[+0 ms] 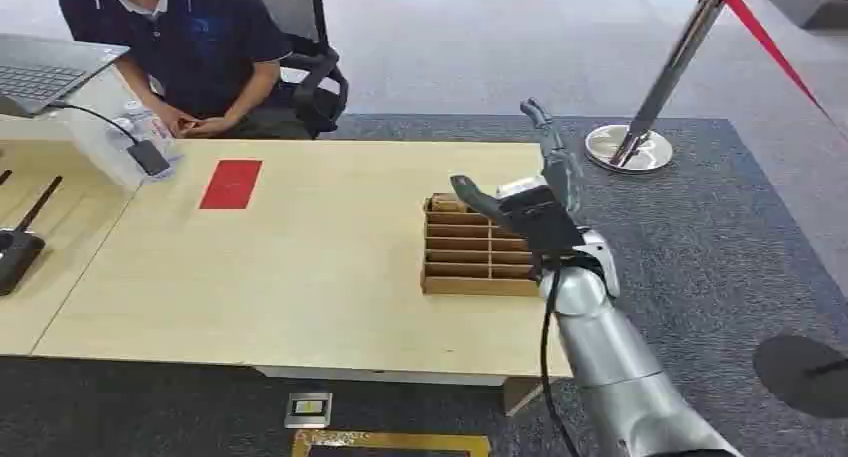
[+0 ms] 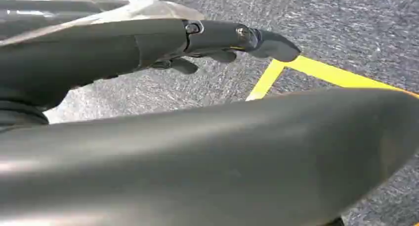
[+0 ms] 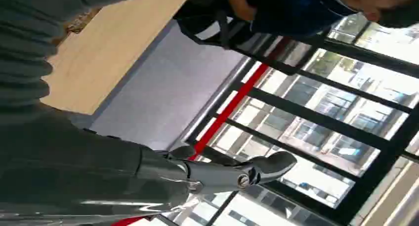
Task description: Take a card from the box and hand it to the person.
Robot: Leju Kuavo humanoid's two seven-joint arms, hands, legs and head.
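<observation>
Nearest in the head view, the right arm rises from the lower right to the right robot hand [image 1: 530, 192], which hovers above the right edge of the box [image 1: 470, 262] with its fingers spread apart and nothing between them. The left robot hand [image 2: 217, 43] hangs low over grey carpet crossed by a yellow floor line [image 2: 326, 72]; its fingers lie stretched out and hold nothing.

The box is a shallow brown cardboard tray divided into rows of slots, resting on the bench [image 1: 320, 277] near its right end. The cards themselves are too small to tell apart; they seem to stand on edge inside the slots, brown like the dividers.

A card should be light, thin and fairly stiff, with smooth faces that could slip from a loose hold and bend if squeezed across the flat. The best hold is likely a pinch on the exposed top edge, thumb on 1 face and a finger on the other, then a straight lift clear of the slot.

Farther across the bench lies a red rectangle [image 1: 231, 184], and beyond it sits the person [image 1: 190, 47] in a dark shirt, hands resting at the far edge.
</observation>
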